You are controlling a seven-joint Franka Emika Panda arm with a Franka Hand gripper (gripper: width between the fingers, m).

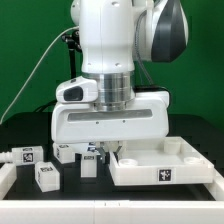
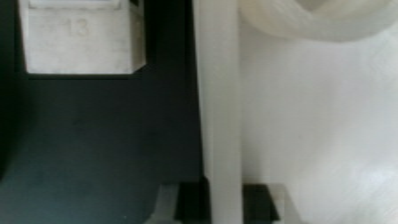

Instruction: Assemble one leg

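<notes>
The white square tabletop (image 1: pixel 165 165) lies on the dark table at the exterior view's right, with a marker tag on its front side. My gripper (image 1: pixel 105 150) is low at the tabletop's left edge. In the wrist view my gripper (image 2: pixel 221 200) straddles the tabletop's raised white rim (image 2: pixel 217 100), with a dark pad tight against each side, so it looks shut on the rim. A white leg (image 2: pixel 80 40) lies just beside the rim. Several white legs with tags (image 1: pixel 45 175) lie at the exterior view's left. A round socket (image 2: pixel 294 15) shows on the tabletop.
The arm's big white body (image 1: pixel 110 110) hides the middle of the table. A white frame edge (image 1: pixel 100 205) runs along the front. A green backdrop stands behind, with a cable at the exterior view's left.
</notes>
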